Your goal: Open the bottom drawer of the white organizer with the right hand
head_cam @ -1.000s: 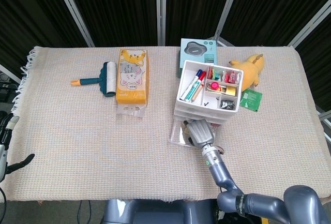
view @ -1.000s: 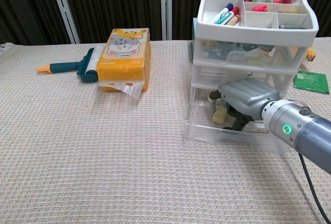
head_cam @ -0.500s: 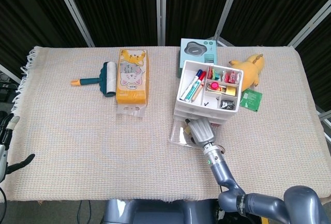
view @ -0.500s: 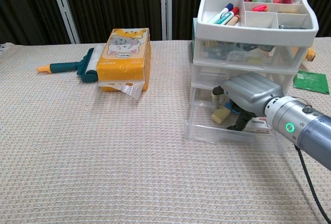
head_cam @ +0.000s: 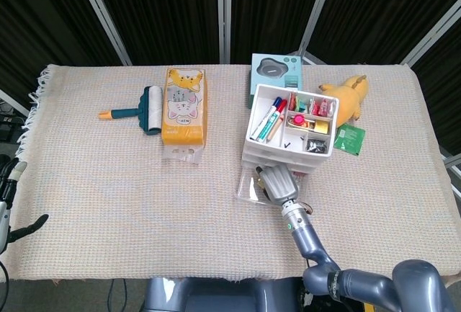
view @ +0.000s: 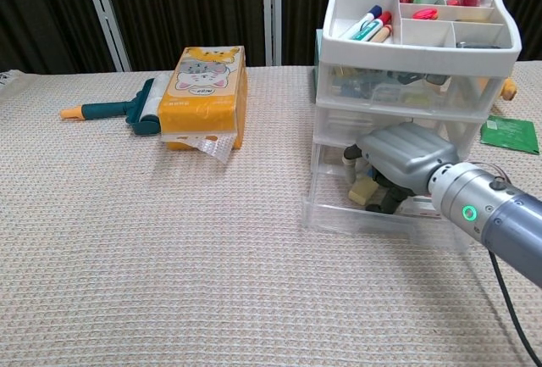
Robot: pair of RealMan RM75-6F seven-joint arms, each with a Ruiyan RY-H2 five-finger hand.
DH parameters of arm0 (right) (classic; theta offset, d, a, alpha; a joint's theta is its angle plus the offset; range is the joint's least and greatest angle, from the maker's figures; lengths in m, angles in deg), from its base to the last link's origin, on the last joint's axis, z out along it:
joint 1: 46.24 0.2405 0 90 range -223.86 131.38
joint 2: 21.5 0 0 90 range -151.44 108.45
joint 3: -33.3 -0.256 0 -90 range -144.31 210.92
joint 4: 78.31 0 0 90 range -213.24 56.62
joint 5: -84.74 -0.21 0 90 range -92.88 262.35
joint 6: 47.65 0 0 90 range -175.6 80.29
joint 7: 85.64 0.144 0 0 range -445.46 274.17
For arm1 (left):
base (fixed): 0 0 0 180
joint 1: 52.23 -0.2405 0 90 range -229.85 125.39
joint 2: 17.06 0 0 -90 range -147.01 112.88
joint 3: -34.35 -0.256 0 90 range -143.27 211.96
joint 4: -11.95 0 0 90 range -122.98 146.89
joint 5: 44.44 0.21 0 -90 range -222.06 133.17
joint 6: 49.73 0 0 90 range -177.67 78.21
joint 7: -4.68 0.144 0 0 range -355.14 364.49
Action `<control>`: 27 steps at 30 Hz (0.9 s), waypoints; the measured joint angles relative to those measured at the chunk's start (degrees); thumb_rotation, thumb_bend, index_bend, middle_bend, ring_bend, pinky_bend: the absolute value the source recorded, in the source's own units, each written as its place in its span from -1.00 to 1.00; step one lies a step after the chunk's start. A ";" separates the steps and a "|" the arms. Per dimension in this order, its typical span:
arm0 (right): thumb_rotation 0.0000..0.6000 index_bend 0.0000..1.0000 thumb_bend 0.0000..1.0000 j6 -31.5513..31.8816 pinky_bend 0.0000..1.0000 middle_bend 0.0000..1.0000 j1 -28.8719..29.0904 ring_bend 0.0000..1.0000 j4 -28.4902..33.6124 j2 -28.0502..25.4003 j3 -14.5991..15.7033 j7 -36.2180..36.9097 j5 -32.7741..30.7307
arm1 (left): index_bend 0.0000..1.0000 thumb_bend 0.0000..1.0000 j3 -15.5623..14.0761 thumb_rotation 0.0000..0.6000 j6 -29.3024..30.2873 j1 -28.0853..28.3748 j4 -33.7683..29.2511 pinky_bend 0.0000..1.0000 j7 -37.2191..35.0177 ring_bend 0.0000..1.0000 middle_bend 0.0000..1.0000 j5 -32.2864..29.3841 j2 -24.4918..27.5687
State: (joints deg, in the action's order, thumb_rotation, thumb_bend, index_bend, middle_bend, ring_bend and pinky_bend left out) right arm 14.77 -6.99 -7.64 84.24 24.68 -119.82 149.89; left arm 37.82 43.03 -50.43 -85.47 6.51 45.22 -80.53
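Already the bottom drawer point(view: 373, 214) of the white organizer point(view: 415, 53) stands pulled out in front of the stack, so the opening looks mostly done. The right hand point(view: 405, 158) hangs over the open drawer with its fingers curled down into it, though whether they hook the front wall or grip anything cannot be told. What remains, at most, is a little more pull and letting go.

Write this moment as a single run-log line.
bottom drawer: pulled out | right hand: fingers inside it | left hand: idle at table edge | white organizer: upright
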 measured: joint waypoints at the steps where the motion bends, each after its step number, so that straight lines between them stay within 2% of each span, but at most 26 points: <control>1: 1.00 -0.08 -0.84 -0.05 0.43 1.00 0.01 1.00 -0.22 0.08 -0.01 0.01 0.07 | -1.00 -0.86 -0.02 1.00 -0.02 0.00 0.01 -1.00 0.00 -1.00 -1.00 0.00 0.01; 7: 1.00 0.04 -0.66 -0.15 0.43 1.00 -0.16 1.00 -0.87 0.44 -0.11 0.46 0.71 | -1.00 -0.86 -0.03 1.00 -0.02 0.02 -0.07 -1.00 0.04 -1.00 -1.00 0.04 0.02; 19: 1.00 0.10 -0.65 0.66 0.43 1.00 -0.97 1.00 0.70 -0.10 0.11 0.96 2.24 | -1.00 -0.87 -0.06 1.00 -0.12 0.08 -0.10 -1.00 0.18 -1.00 -1.00 0.07 0.00; 27: 1.00 0.10 -0.65 2.83 0.43 1.00 -1.91 1.00 4.40 -2.08 0.70 0.62 4.48 | -1.00 -0.87 -0.09 1.00 -0.25 0.17 -0.07 -1.00 0.36 -1.00 -1.00 0.12 -0.08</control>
State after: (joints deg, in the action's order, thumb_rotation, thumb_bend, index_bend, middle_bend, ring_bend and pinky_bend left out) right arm 17.60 -8.90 -3.25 82.16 25.38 -119.20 154.37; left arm 37.73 42.78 -50.26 -85.54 6.87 45.34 -80.61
